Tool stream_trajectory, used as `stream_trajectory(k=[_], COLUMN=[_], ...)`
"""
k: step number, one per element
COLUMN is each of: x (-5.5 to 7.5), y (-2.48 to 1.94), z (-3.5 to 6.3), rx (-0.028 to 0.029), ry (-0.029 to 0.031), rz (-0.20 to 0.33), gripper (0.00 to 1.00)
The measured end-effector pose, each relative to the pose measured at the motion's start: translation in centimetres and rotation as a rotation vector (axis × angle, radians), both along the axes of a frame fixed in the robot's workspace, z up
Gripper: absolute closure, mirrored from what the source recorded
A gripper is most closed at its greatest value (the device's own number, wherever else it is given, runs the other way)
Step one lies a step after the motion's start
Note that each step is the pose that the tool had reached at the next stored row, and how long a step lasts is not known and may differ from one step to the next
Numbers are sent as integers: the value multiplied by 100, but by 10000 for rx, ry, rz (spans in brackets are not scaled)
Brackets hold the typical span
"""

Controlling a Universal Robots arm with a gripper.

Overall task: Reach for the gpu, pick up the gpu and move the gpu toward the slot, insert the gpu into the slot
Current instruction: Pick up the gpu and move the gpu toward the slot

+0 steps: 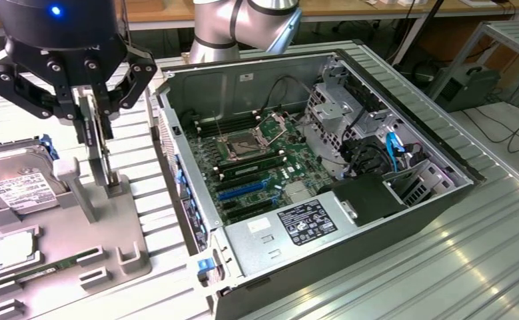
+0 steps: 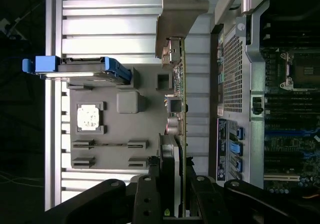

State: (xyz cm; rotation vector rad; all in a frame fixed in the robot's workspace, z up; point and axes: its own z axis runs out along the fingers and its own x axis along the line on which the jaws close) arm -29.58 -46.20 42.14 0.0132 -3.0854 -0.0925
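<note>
Currently my claw (image 1: 94,130) is closed partway, clamped on the upright gpu (image 1: 108,163). Caution: a tilted lift could bind the card in its grey holder (image 1: 81,197).

Tool (image 1: 94,123) vertical, pointing down, jaws pinched narrow

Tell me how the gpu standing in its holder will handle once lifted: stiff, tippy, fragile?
The gpu is a thin flat board, so probably stiff and light. Standing on edge in the grey holder, it would likely topple if set down unsupported. Bare components along its face suggest it is fragile under sideways pressure.
</note>
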Motion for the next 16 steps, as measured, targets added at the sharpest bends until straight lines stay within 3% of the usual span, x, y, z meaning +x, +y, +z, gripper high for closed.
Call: stream_trajectory(k=[16], x=[0], y=[0], z=[230], rx=[-3], ry=[-2], rz=[0], gripper=[72])
